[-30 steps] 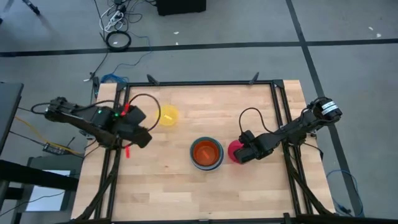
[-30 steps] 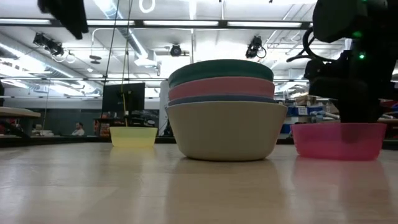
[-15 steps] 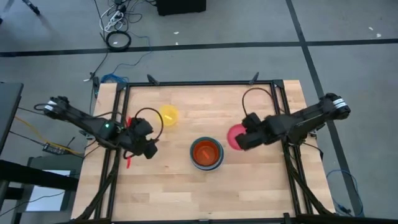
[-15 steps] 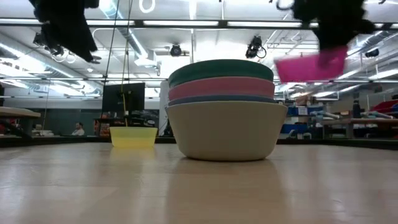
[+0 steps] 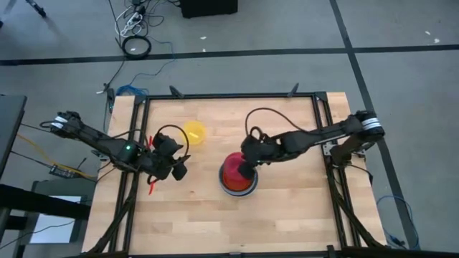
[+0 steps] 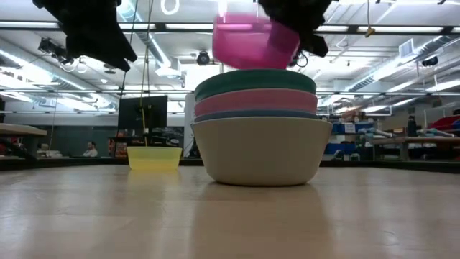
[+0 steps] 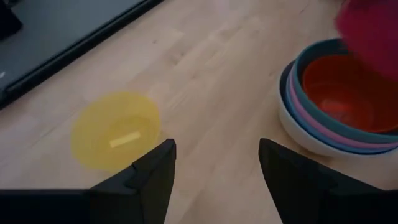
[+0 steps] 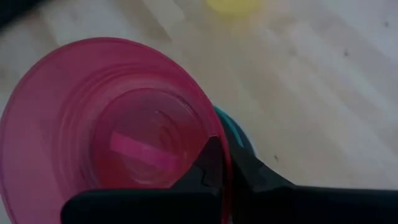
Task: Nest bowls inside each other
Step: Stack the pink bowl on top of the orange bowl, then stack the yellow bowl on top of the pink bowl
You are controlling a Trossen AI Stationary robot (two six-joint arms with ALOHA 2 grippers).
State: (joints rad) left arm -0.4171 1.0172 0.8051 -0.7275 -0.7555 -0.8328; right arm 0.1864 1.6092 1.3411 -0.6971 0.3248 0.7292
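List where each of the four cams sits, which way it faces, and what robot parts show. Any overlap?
High: overhead, straight down; table, both arms.
Low: table height, level across into the room; bowl stack, arms coming in from above.
Left wrist: past the open left gripper at the yellow bowl and the stack.
Right wrist: past the right gripper, shut on the magenta bowl.
Shared: magenta bowl over the stack shows in high, low and left wrist views.

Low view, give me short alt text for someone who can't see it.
The right gripper holds a magenta plastic bowl, tilted, in the air just above a stack of nested plastic bowls on the wooden table. A small yellow plastic bowl sits apart.
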